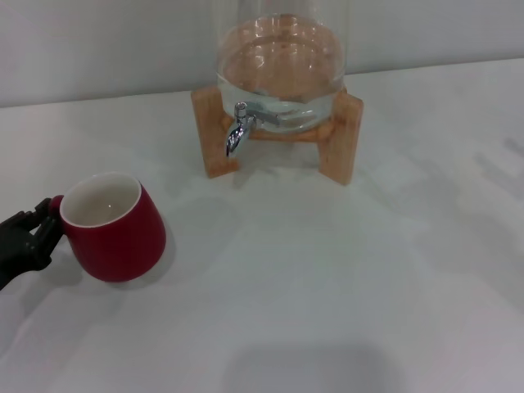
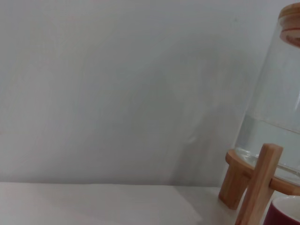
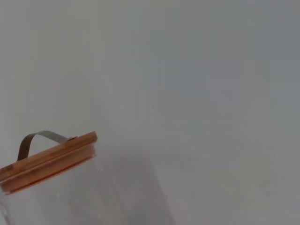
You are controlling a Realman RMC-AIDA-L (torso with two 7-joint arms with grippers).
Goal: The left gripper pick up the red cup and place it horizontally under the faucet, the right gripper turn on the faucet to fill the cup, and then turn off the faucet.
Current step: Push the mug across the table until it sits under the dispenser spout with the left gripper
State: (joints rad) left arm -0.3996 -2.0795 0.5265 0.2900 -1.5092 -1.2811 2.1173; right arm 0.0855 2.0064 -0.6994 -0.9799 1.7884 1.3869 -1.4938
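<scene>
The red cup [image 1: 115, 233] is held in my left gripper at the front left, its white inside facing up and its small handle pointing left. My left gripper [image 1: 45, 223] is at the left edge of the head view, closed on that handle. The cup's rim also shows in a corner of the left wrist view [image 2: 287, 212]. The chrome faucet [image 1: 237, 131] sticks out from the glass jar [image 1: 282, 70] at the back centre, its spout pointing down over bare table, well apart from the cup. My right gripper is out of view.
The jar holds water and rests on a wooden stand [image 1: 340, 147] near the back wall. The stand [image 2: 258, 187] and the jar [image 2: 276, 103] show in the left wrist view. The right wrist view shows the jar's wooden lid [image 3: 47, 159] with a metal clasp.
</scene>
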